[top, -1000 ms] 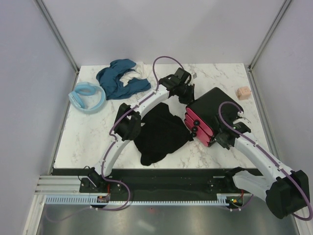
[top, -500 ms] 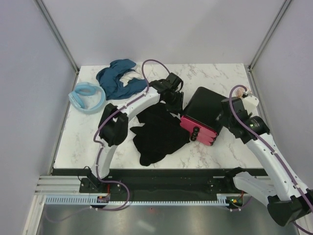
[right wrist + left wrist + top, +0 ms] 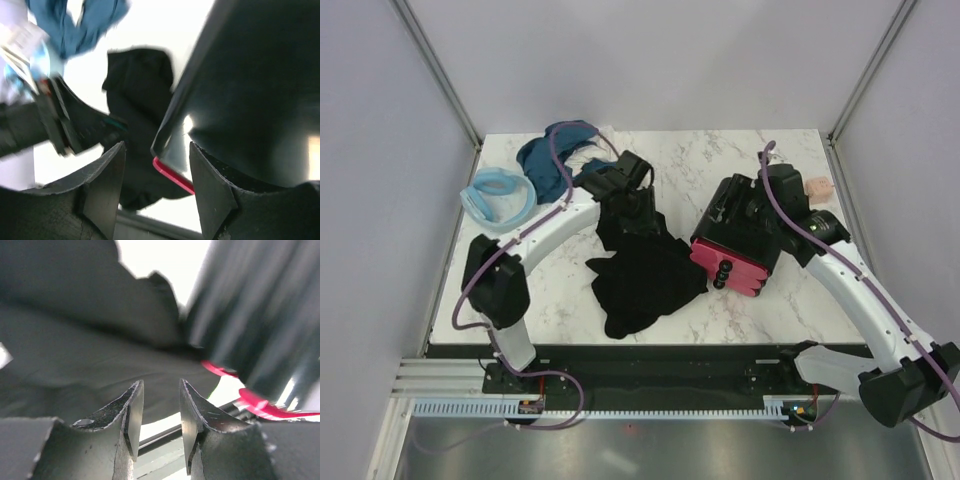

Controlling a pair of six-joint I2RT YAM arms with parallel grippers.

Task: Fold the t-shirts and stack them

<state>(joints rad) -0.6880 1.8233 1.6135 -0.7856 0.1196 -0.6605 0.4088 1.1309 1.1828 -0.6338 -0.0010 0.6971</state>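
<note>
Black crumpled t-shirt (image 3: pixel 645 280), centre: left gripper (image 3: pixel 161 390), now released and empty, has moved to its 12 o'clock. Right gripper (image 3: pixel 156 150), released wide, over folded black-and-pink t-shirt stack (image 3: pixel 745 250).

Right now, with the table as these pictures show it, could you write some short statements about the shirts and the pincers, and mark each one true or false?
1. A crumpled black t-shirt lies on the table, left of the folded stack. True.
2. The top of the folded stack is white. False: the top is black, with pink edges below it.
3. The left pincer is shut on the teal-blue t-shirt. False: its jaws stand apart with nothing between them, near the black t-shirt.
4. The pinkish-beige block sits near the far right edge of the table. True.
5. The teal-blue t-shirt lies folded on the stack. False: it lies bunched at the far left of the table.
</note>
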